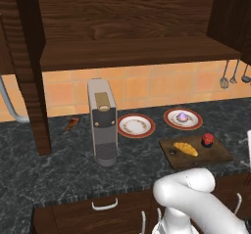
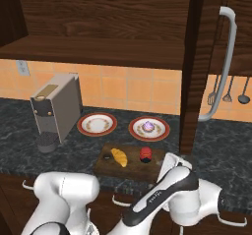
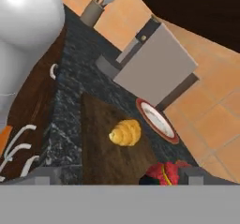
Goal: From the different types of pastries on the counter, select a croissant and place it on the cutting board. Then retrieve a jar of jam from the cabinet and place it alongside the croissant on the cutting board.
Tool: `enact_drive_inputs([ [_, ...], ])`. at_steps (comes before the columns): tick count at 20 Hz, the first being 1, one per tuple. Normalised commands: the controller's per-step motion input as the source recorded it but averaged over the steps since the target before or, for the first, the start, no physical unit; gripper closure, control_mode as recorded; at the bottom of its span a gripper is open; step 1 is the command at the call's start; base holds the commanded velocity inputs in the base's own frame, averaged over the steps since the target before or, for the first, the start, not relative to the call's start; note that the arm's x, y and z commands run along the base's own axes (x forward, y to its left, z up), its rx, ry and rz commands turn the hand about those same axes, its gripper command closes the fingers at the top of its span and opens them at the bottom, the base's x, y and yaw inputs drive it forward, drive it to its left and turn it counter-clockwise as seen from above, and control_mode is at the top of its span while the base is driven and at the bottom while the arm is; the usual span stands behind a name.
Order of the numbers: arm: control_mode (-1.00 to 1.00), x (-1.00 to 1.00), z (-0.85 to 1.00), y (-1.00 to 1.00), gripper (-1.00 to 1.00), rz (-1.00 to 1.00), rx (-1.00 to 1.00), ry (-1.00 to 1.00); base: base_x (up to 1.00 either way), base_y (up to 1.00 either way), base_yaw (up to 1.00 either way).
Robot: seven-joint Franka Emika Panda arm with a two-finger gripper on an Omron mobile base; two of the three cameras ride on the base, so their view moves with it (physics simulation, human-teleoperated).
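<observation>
The golden croissant [image 1: 186, 149] [image 2: 118, 157] [image 3: 125, 132] lies on the dark wooden cutting board [image 1: 215, 155] [image 2: 133, 170] [image 3: 101, 148]. Right beside it on the board stands the red-lidded jar of jam [image 1: 208, 139] [image 2: 145, 154] [image 3: 164, 173]. In the hand view my gripper [image 3: 119, 177] is open, its fingertips [image 3: 44, 174] spread wide just off the board's near end. The jar sits free by the right tip. Behind the board, a purple-frosted cupcake [image 1: 182, 116] [image 2: 148, 127] rests on a red-rimmed plate. The cabinet shelf [image 1: 132, 52] hangs above the counter [image 1: 59, 164].
A grey coffee machine [image 1: 102, 120] [image 2: 56, 108] stands left of an empty red-rimmed plate [image 1: 136, 126] [image 2: 97, 124]. A small brown item [image 1: 72, 123] lies by the wall. Utensils [image 1: 233, 74] hang at the right. A cabinet door with a grey handle [image 2: 224, 62] stands at the right.
</observation>
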Motion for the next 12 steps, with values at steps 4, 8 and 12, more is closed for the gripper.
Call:
enact_drive_inputs([
  [4,-1.0,-1.0,-0.38,-0.78,-1.0,0.0,0.03,-0.17,0.0,0.0,0.0],
  [8,-1.0,-0.31,-0.02,-0.16,-1.0,0.0,0.01,-0.06,0.0,0.0,0.0],
  [12,-1.0,0.0,0.0,0.0,-1.0,0.0,0.0,0.0,0.0,0.0,0.0],
])
